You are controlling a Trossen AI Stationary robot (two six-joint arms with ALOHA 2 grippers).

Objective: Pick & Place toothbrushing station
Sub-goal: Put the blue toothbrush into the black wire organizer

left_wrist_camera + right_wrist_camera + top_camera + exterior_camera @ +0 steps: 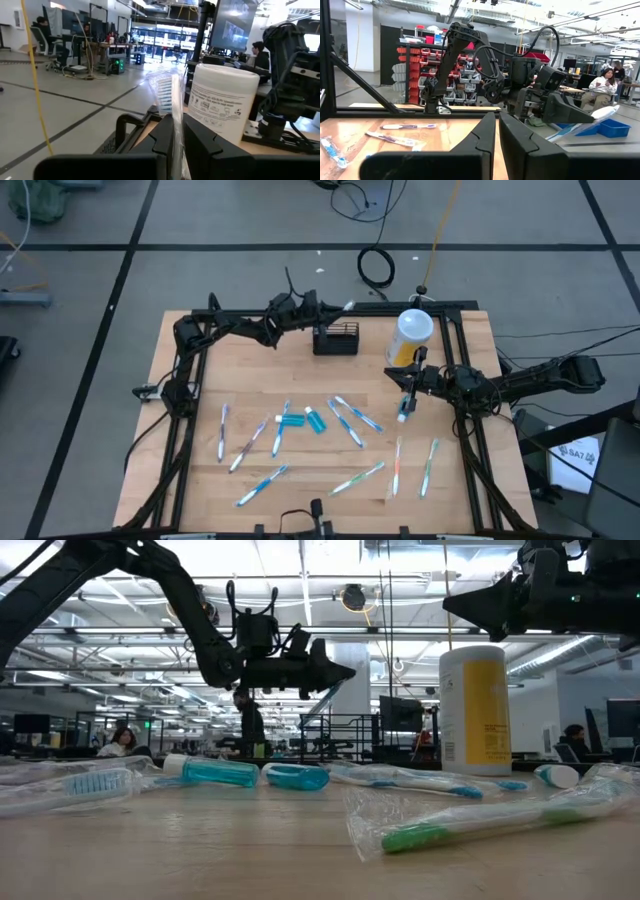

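Left gripper (335,308): I read it hovering just at the ten o'clock corner of the toothbrushing station (336,340), fingers pressed together on a wrapped toothbrush (167,95) whose bristled head sticks out past the tips; item one, in transit, not yet delivered.

Right gripper (407,406): at about four o'clock from the caddy, well apart from it, beside the yellow bottle (410,335); the wrist view shows its fingers nearly together with only a slit between and nothing visibly held; I count it as waiting.

Toothbrushing station: black wire caddy standing upright at the twelve o'clock side of the table (190,480), just beside the bottle; I cannot tell whether its compartments hold anything.

Outstanding stock: many wrapped toothbrushes (350,422) and small toothpaste tubes (292,421) lie scattered across the six o'clock half of the table; my judgement is an early stage, most placing left to do.
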